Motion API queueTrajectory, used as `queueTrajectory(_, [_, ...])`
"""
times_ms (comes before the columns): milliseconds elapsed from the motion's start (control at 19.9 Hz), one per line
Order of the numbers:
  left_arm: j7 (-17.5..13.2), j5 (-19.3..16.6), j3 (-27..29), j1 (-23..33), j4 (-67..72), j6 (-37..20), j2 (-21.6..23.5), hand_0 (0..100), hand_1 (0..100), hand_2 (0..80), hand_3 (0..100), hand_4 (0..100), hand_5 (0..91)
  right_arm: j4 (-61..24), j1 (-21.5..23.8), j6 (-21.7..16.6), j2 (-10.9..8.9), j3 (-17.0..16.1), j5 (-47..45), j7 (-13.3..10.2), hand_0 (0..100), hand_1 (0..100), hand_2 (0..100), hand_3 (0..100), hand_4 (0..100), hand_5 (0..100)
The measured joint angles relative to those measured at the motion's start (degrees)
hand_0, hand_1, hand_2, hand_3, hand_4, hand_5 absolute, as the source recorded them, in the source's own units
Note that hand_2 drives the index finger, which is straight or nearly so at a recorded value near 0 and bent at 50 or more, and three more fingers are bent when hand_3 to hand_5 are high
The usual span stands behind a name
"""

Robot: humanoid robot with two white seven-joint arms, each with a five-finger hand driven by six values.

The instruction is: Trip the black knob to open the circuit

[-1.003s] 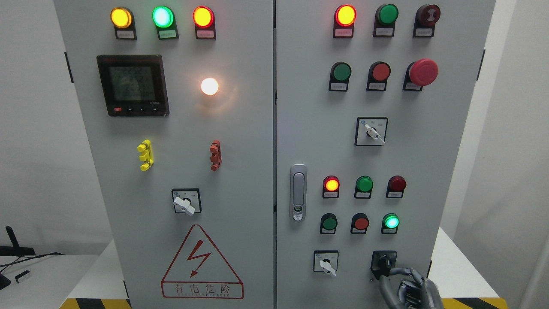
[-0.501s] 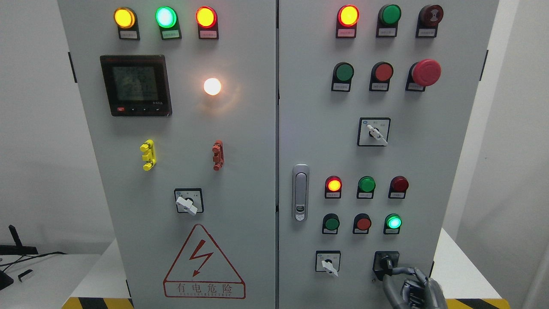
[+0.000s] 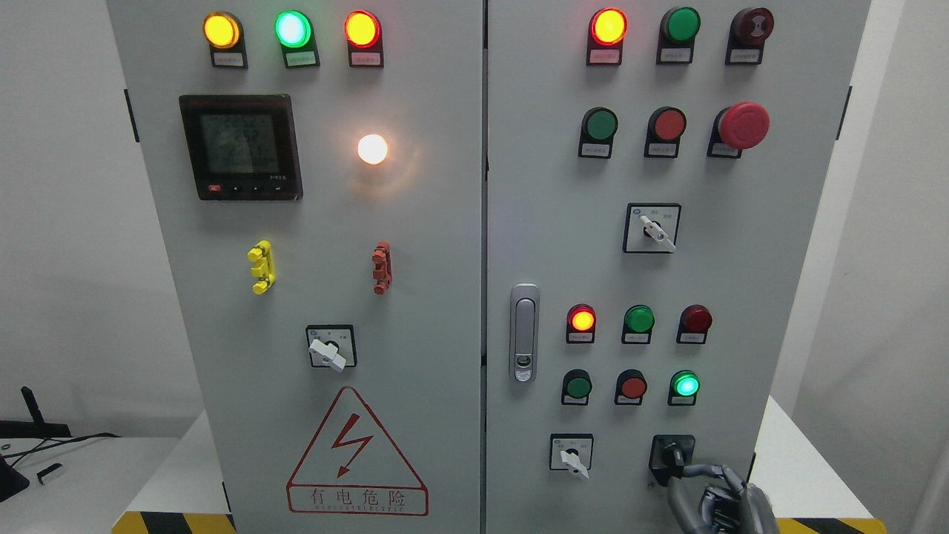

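The black knob (image 3: 671, 453) sits on a black square plate at the bottom right of the grey cabinet's right door (image 3: 741, 297). My right hand (image 3: 678, 475) comes up from the bottom edge at the right. One grey finger (image 3: 704, 469) reaches to the knob from the right and another curls up under it, so the hand is pinched on the knob. The knob's handle points down to the right, partly hidden by the fingertips. My left hand is out of view.
A white selector switch (image 3: 571, 455) sits just left of the knob. Above the knob are a lit green lamp (image 3: 686, 386) and a red button (image 3: 632, 386). A door latch (image 3: 523, 332) lies near the middle seam. The cabinet stands on a white table (image 3: 804, 475).
The whole cabinet has drifted a little to the right in the picture. My right hand has stayed on the black knob, and the knob's angle looks the same.
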Motion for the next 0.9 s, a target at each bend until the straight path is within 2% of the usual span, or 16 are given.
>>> queueTrajectory(401, [0.00, 0.00, 0.00, 0.00, 0.00, 0.00, 0.01, 12, 39, 0.0, 0, 0, 0.0, -0.26, 1.72, -3.31, -0.01, -1.40, 0.14, -0.15, 45, 65, 45, 100, 100, 100])
queueTrajectory(551, [0.00, 0.00, 0.00, 0.00, 0.00, 0.00, 0.01, 12, 39, 0.0, 0, 0, 0.0, -0.43, 3.33, -7.59, -0.01, -1.78, 0.09, -0.30, 48, 64, 43, 99, 100, 100])
queueTrajectory(652, [0.00, 0.00, 0.00, 0.00, 0.00, 0.00, 0.01, 12, 39, 0.0, 0, 0, 0.0, -0.50, 4.71, -11.03, -0.01, -1.97, 0.06, -0.33, 51, 62, 40, 94, 99, 99])
queueTrajectory(702, [0.00, 0.00, 0.00, 0.00, 0.00, 0.00, 0.01, 12, 39, 0.0, 0, 0, 0.0, -0.53, 5.29, -13.12, -0.01, -2.06, 0.05, -0.25, 52, 62, 39, 92, 95, 97])
queueTrajectory(752, [0.00, 0.00, 0.00, 0.00, 0.00, 0.00, 0.01, 12, 39, 0.0, 0, 0, 0.0, -0.60, 5.95, -14.85, -0.02, -2.16, 0.02, -0.16, 53, 57, 38, 89, 88, 93])
queueTrajectory(802, [0.00, 0.00, 0.00, 0.00, 0.00, 0.00, 0.01, 12, 39, 0.0, 0, 0, 0.0, -0.60, 6.85, -16.82, -0.01, -2.24, -0.01, -0.07, 53, 50, 36, 82, 80, 89])
queueTrajectory(852, [0.00, 0.00, 0.00, 0.00, 0.00, 0.00, 0.01, 12, 39, 0.0, 0, 0, 0.0, -0.71, 7.88, -18.61, -0.14, -2.33, -0.06, 0.24, 52, 46, 35, 78, 76, 86])
queueTrajectory(902, [0.00, 0.00, 0.00, 0.00, 0.00, 0.00, 0.01, 12, 39, 0.0, 0, 0, 0.0, -0.85, 8.91, -20.28, -0.35, -2.41, -0.15, 0.77, 47, 37, 32, 67, 65, 73])
